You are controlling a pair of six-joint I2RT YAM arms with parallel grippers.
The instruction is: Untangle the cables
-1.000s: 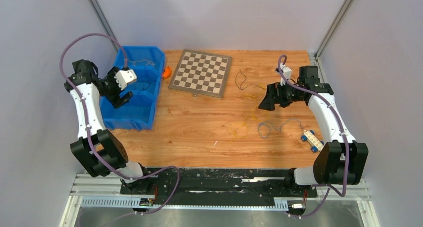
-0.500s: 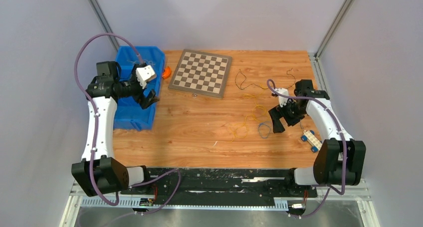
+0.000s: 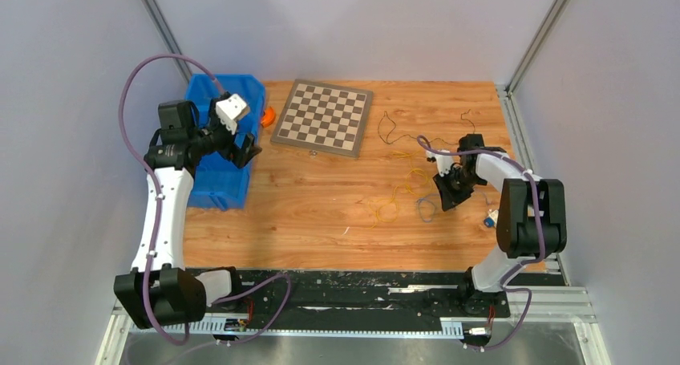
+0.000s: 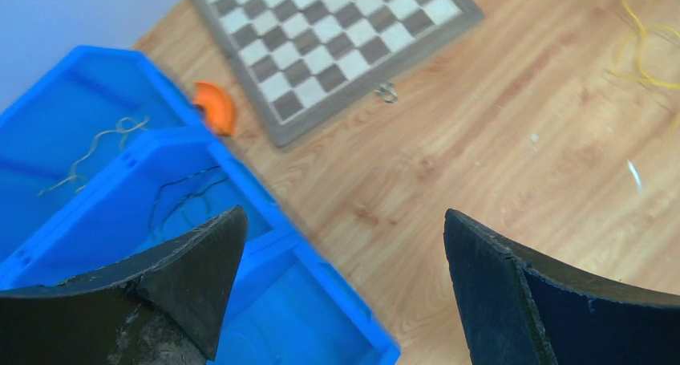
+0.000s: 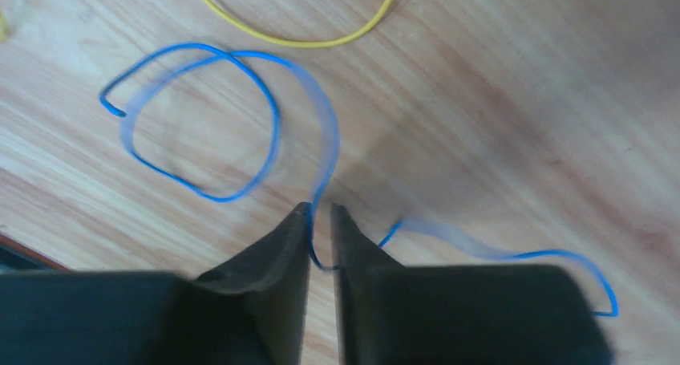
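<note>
The cables lie loose on the right half of the wooden table: yellow cables [image 3: 390,208], a thin dark cable [image 3: 387,127] further back, and a blue cable [image 3: 425,210]. My right gripper [image 3: 449,196] is down at the table, shut on the blue cable [image 5: 273,132], which runs up between the fingertips [image 5: 298,221] and loops to the left. A yellow cable [image 5: 297,38] curves just beyond it. My left gripper [image 3: 244,152] hangs open and empty over the right edge of the blue bin [image 3: 216,184]. Two thin wires [image 4: 96,144] lie inside the bin.
A chessboard [image 3: 322,116] lies at the back centre with a small orange piece [image 3: 267,116] between it and the bin. A white and blue toy block [image 3: 490,218] sits beside the right arm. Grey walls close in both sides.
The right arm swung down and in toward the blue cable, and its jaws closed on it. The left arm lifted off the bin and moved right, staying open.
</note>
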